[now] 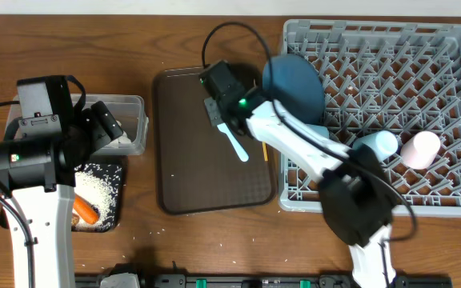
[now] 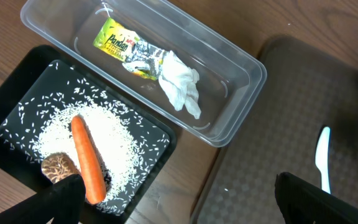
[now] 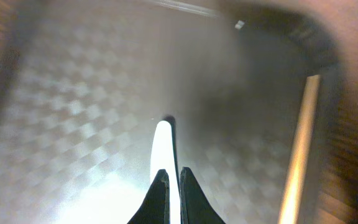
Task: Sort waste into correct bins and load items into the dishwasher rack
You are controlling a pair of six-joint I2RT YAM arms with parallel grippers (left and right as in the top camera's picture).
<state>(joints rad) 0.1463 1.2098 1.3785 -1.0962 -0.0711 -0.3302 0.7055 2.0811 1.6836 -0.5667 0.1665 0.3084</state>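
Overhead: right pincer (image 1: 224,120) sits over the dark brown serving tray (image 1: 190,160), pinching one end of the light-blue knife (image 1: 236,146). The other end of the knife points toward the tray's near edge. Can't tell if the knife touches the tray. The wooden chopstick (image 1: 263,149) lies just beside the knife on the tray's right side.

Right wrist view: blurred, fingers (image 3: 159,193) nearly closed on the knife, chopstick off to the right.

Grey rack (image 1: 454,48) is on the right of the worktop (image 1: 70,48). It holds the dark-blue plate (image 1: 293,84) standing near its left edge, plus the light-blue cup (image 1: 378,144) and pink cup (image 1: 420,149) side by side.

Left wrist view: left pincer (image 2: 178,190) is spread wide, holding nothing. The clear tub (image 2: 241,68) contains the yellow-green wrapper (image 2: 120,46) and white tissue (image 2: 179,87), which touch each other. The black tray (image 2: 5,112) beside it has rice (image 2: 48,134), the carrot (image 2: 87,158) on the rice, and the brown lump (image 2: 58,167) against the carrot.
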